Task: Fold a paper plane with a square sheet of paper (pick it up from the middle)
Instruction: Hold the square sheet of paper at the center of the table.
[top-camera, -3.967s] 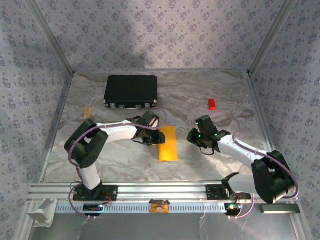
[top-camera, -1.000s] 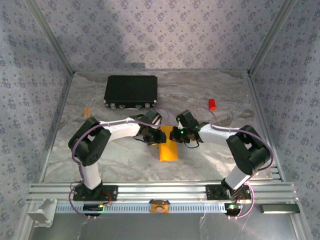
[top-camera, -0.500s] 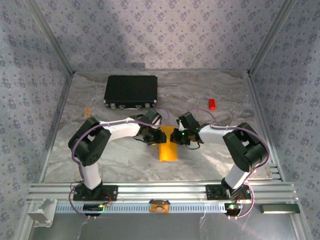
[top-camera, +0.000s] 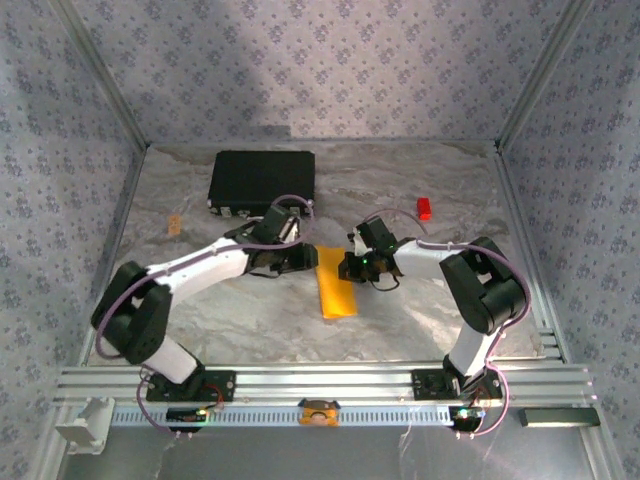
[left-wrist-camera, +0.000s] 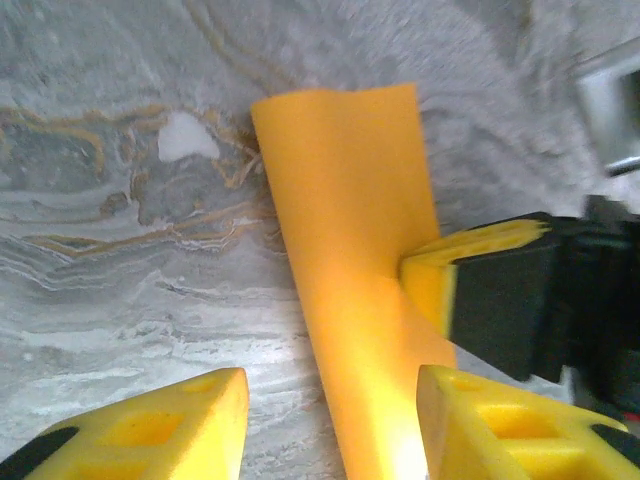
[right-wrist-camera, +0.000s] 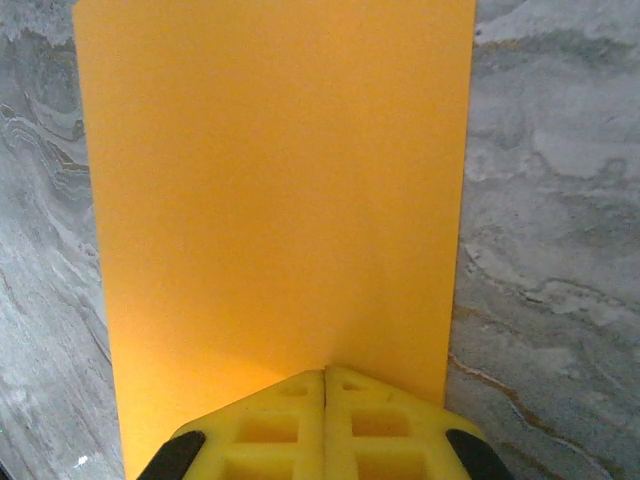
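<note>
on marbled table (top-camera: 420, 310), smooth orange paper (top-camera: 337, 285), long narrow rectangle

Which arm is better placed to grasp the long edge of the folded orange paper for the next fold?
Left. The left gripper is open and straddles the folded orange paper. The right gripper is shut, tips on the paper, probably pinning it down.

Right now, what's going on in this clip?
Two arms are working on the orange sheet of paper, which lies on the table as a narrow strip, apparently folded in half. The right gripper is shut, with its tips on top of the paper. The left gripper is open over the strip and holds nothing. There is no plane shape yet.
</note>
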